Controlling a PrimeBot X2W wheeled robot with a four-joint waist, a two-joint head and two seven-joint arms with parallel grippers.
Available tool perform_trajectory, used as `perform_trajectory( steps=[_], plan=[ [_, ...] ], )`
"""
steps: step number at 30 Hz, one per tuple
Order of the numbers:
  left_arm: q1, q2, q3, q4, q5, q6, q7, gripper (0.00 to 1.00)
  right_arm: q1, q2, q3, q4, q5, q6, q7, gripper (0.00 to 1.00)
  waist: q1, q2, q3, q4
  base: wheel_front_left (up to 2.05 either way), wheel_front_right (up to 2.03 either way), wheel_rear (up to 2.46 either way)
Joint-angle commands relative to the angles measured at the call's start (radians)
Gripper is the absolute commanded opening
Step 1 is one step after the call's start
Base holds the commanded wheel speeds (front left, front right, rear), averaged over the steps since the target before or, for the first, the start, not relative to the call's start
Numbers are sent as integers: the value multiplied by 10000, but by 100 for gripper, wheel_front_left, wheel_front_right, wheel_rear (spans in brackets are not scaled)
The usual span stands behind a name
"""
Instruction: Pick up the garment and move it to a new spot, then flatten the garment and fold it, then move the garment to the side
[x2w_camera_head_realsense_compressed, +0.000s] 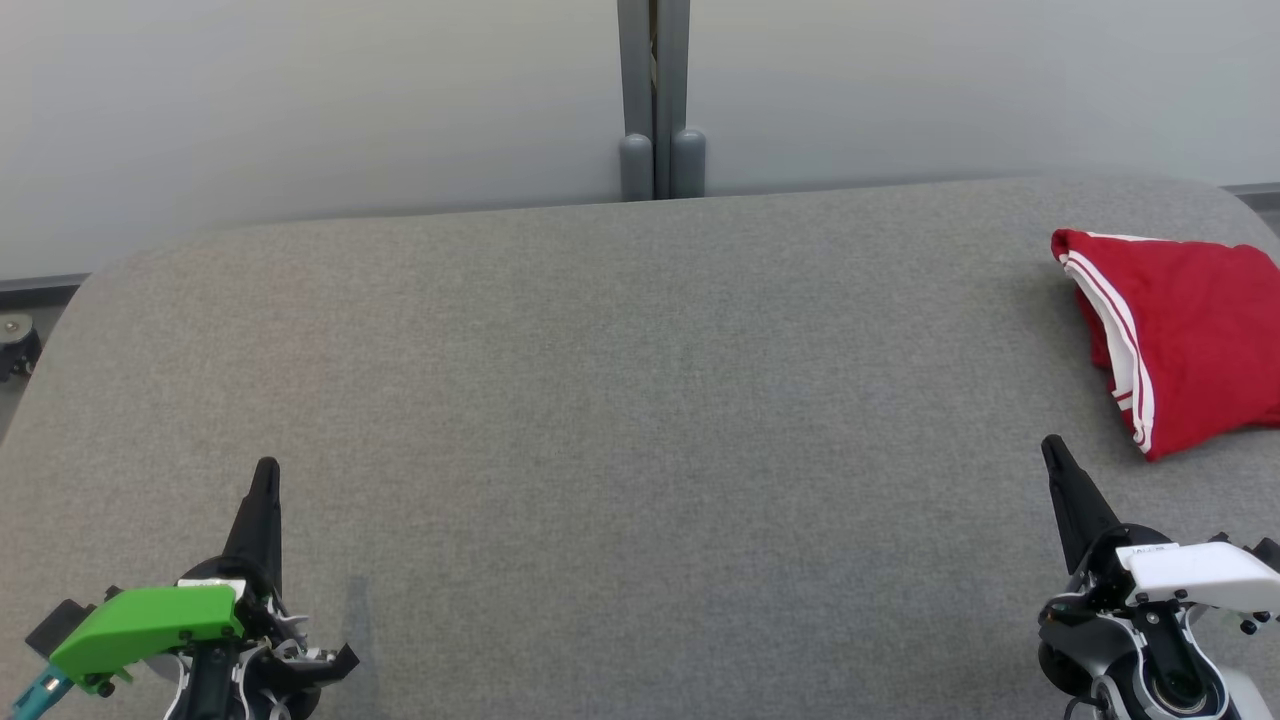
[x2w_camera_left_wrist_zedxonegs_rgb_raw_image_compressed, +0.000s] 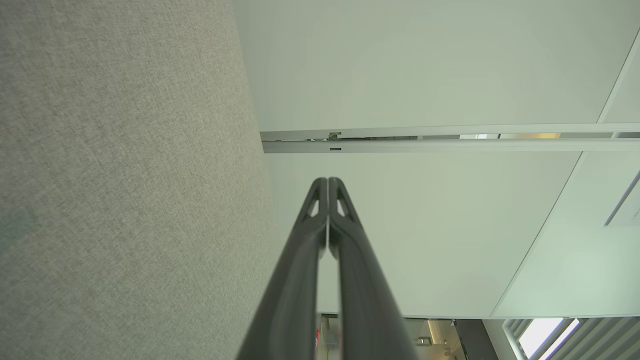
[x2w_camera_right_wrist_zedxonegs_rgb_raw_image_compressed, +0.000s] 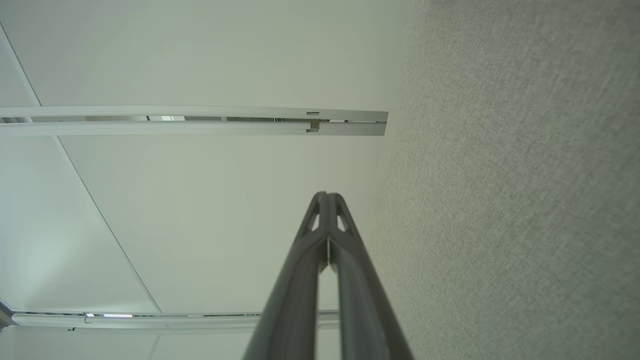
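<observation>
The garment (x2w_camera_head_realsense_compressed: 1190, 335) is red with white stripes along one edge. It lies folded into a compact bundle at the far right of the grey fabric table (x2w_camera_head_realsense_compressed: 620, 400), partly cut off by the right edge of the head view. My right gripper (x2w_camera_head_realsense_compressed: 1052, 450) is shut and empty at the lower right, a short way nearer and to the left of the garment, not touching it. My left gripper (x2w_camera_head_realsense_compressed: 266, 470) is shut and empty at the lower left, far from the garment. In the wrist views both the left gripper (x2w_camera_left_wrist_zedxonegs_rgb_raw_image_compressed: 328, 181) and the right gripper (x2w_camera_right_wrist_zedxonegs_rgb_raw_image_compressed: 326, 195) have their tips pressed together.
A pale wall (x2w_camera_head_realsense_compressed: 300, 100) with a grey post (x2w_camera_head_realsense_compressed: 655, 100) runs behind the table's far edge. A small caster (x2w_camera_head_realsense_compressed: 15, 340) sits on the floor off the table's left corner.
</observation>
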Motion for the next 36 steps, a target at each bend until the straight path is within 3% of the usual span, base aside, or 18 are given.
perform_trajectory(
  steps=[1,36],
  plan=[
    [-136,73,21,-33,-33,19,34,0,-64,-53,-22,-32,22,0,39,0,0,0,0,0,0,0,0],
    [-136,72,19,-33,-35,19,32,0,-64,-53,-22,-32,22,0,39,0,0,0,0,0,0,0,0]
  ],
)
